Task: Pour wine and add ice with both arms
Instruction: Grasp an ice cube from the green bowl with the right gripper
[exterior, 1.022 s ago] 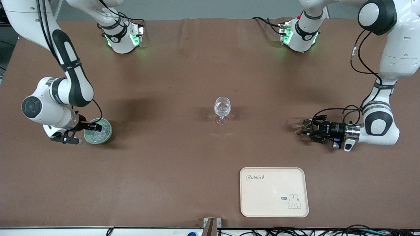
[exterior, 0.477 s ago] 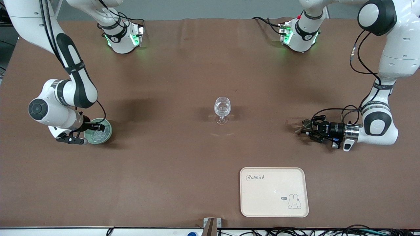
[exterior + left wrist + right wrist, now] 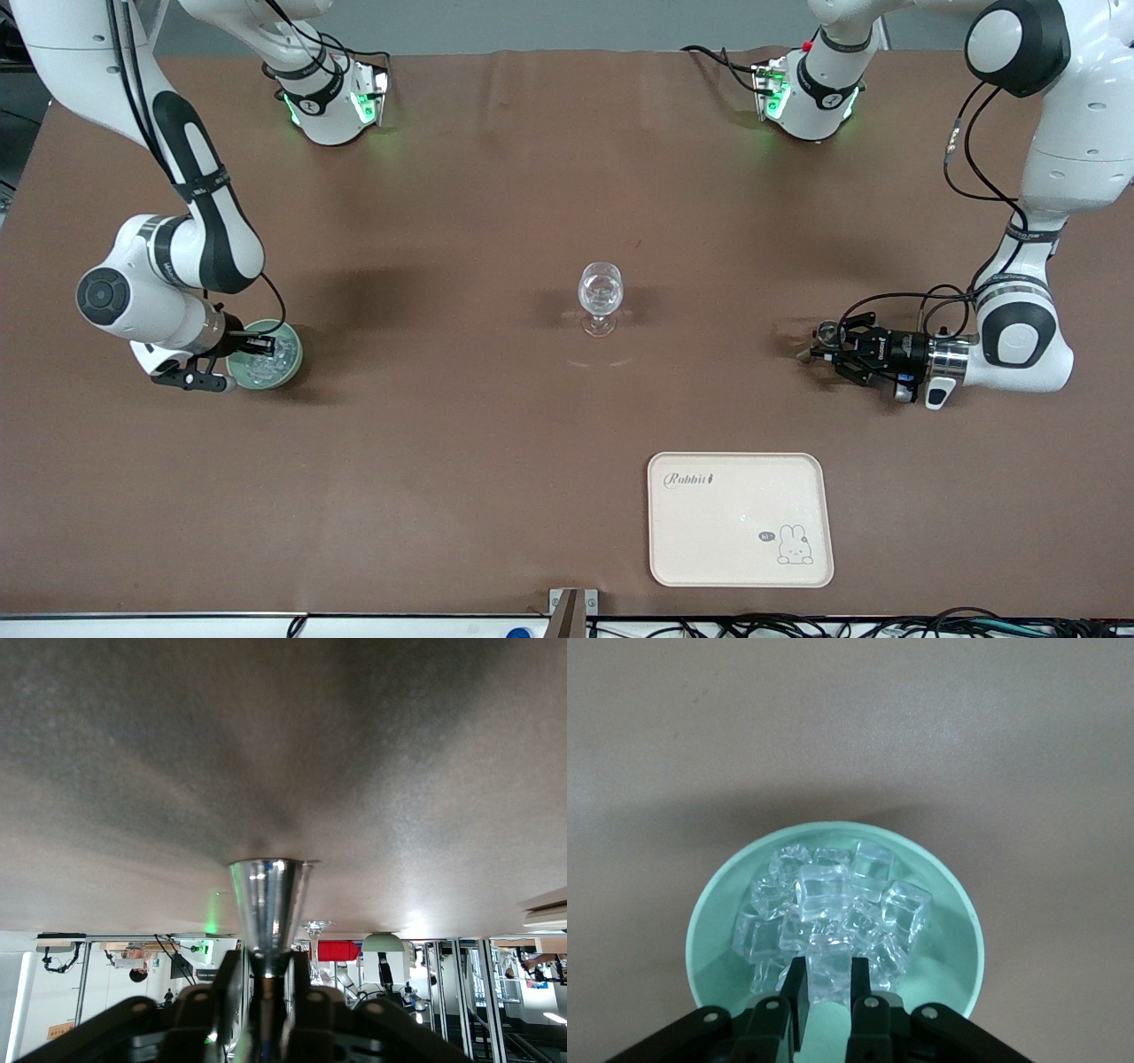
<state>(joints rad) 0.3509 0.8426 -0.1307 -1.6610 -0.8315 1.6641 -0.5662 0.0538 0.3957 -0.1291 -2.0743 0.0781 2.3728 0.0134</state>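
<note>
A clear stemmed glass [image 3: 601,291] stands mid-table. Toward the right arm's end sits a green bowl [image 3: 293,359] [image 3: 959,904] heaped with ice [image 3: 275,353] [image 3: 824,895]. My right gripper [image 3: 262,344] [image 3: 830,964] reaches into the bowl, its fingers shut on one cube at the edge of the heap. Toward the left arm's end, my left gripper [image 3: 822,346] [image 3: 268,961] lies low and level, closing on the narrow waist of a shiny metal measuring cup [image 3: 827,333] [image 3: 268,899] that stands on the table. Any wine is hidden.
A cream tray [image 3: 740,518] with a rabbit drawing lies nearer the front camera than the glass, toward the left arm's end. The two arm bases [image 3: 332,97] [image 3: 811,93] stand along the table's farthest edge. Brown cloth covers the table.
The right gripper has closed on an ice cube in the bowl, the left is still closing on the metal cup. The right arm shifted slightly toward the bowl early on.
</note>
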